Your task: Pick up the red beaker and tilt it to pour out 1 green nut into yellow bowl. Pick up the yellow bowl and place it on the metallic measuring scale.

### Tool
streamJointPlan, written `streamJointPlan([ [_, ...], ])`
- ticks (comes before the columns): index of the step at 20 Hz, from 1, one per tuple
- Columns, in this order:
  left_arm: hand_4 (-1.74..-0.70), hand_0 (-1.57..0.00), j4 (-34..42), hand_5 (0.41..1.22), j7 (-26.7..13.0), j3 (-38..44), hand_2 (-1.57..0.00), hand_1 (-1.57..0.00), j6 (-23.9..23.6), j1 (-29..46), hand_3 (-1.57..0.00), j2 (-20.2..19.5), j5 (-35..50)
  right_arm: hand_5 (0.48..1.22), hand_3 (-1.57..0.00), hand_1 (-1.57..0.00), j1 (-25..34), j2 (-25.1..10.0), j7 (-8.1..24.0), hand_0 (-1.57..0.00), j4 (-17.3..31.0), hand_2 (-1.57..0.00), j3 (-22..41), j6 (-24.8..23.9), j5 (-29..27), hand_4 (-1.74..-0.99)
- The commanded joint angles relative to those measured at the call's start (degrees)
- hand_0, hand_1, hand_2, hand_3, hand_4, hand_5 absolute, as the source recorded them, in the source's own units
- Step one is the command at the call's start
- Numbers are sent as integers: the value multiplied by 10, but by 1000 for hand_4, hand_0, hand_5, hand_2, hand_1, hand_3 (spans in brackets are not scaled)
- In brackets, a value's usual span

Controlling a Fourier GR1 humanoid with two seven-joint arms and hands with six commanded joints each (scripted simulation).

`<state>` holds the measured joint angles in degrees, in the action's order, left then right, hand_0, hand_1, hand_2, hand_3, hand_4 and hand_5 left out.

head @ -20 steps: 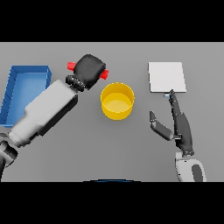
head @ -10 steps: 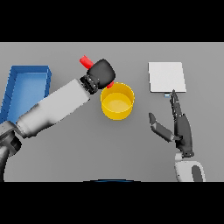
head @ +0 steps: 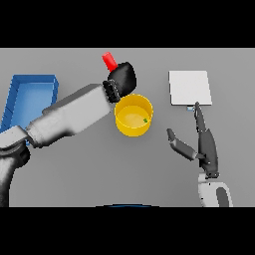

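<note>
my left hand (head: 122,79) is curled round the small red beaker (head: 109,61), holding it just above the far rim of the round yellow bowl (head: 132,128). i count one green nut (head: 145,120) inside — the pour looks done. the risk now: if i keep it tilted, a second nut could drop, or my forearm could nudge the bowl. my right hand (head: 201,144) hangs idle, fingers straight, near the flat metallic measuring scale (head: 190,87). one beaker, one bowl, one scale, one blue tray (head: 30,84).

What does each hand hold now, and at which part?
The left hand is closed around the red beaker, hiding its lower part. The right hand holds nothing.
</note>
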<state>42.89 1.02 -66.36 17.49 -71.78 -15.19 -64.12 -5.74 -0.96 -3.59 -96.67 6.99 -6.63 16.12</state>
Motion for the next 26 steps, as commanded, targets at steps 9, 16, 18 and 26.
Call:
streamJointPlan([
  [9,-1733,-1571,-29,1221,51,-75,-1571,-1571,-21,-58,-1570,5,-30,594,1,1,-1,3,-13,1,13,1,4,-8,12,-1207],
  [16,-1699,-1571,-78,1221,68,-15,-1461,-1571,-51,-163,-1041,-45,23,596,1,1,1,3,-26,1,10,1,4,-8,8,-1186],
  [18,-1705,-1571,-115,1221,66,14,-1501,-1571,-64,-197,-1232,-55,49,593,1,1,7,3,-21,1,10,1,-2,-2,-4,-1181],
  [26,-1733,-1571,-267,1221,-38,230,-1559,-1571,-98,-193,-1368,-125,286,592,1,1,14,2,-22,1,19,1,-7,21,-36,-1224],
])
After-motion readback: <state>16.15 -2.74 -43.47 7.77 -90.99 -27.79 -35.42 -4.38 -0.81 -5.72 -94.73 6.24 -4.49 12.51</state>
